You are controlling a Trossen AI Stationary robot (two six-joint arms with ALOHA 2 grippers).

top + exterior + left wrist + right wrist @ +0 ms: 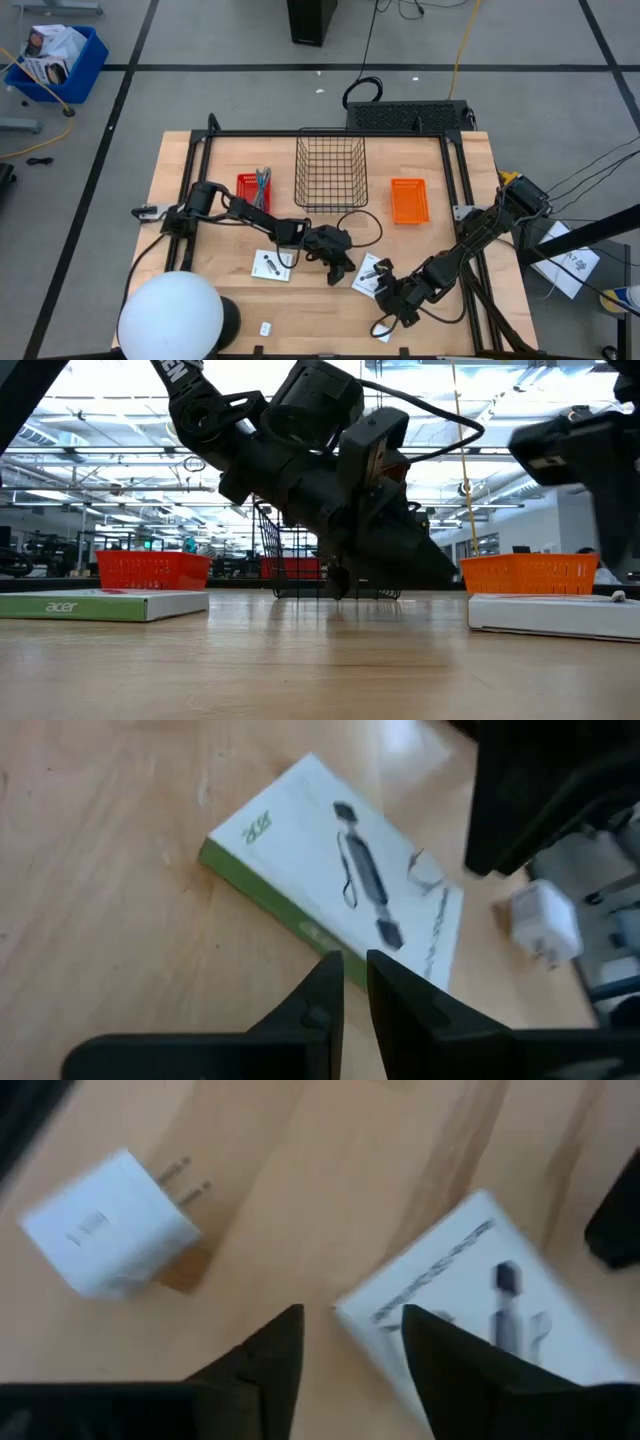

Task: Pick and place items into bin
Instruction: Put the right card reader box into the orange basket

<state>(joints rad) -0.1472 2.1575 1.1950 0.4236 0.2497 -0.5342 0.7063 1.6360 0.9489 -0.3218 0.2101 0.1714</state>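
Overhead, the wooden table (pixel 180 160) carries a black wire basket (pixel 330 172) near the middle of its far edge, a red tray (pixel 253 190) to its left and an orange tray (pixel 409 200) to its right. The left gripper (pixel 338 268) sits near the table's centre between two flat white boxes with dark print, one (pixel 270 265) on its left, the other (pixel 371 275) under the right gripper (pixel 392 290). A tiny white block (pixel 266 328) lies near the front edge.

Level with the table, a green-edged box (pixel 105 604) lies flat.

From the left wrist, the fingers (pixel 322 1003) stand nearly closed beside the other box.

From the right wrist, the fingers (pixel 275 1350) gape moderately, holding nothing, beside a white plug adapter (pixel 110 1225).
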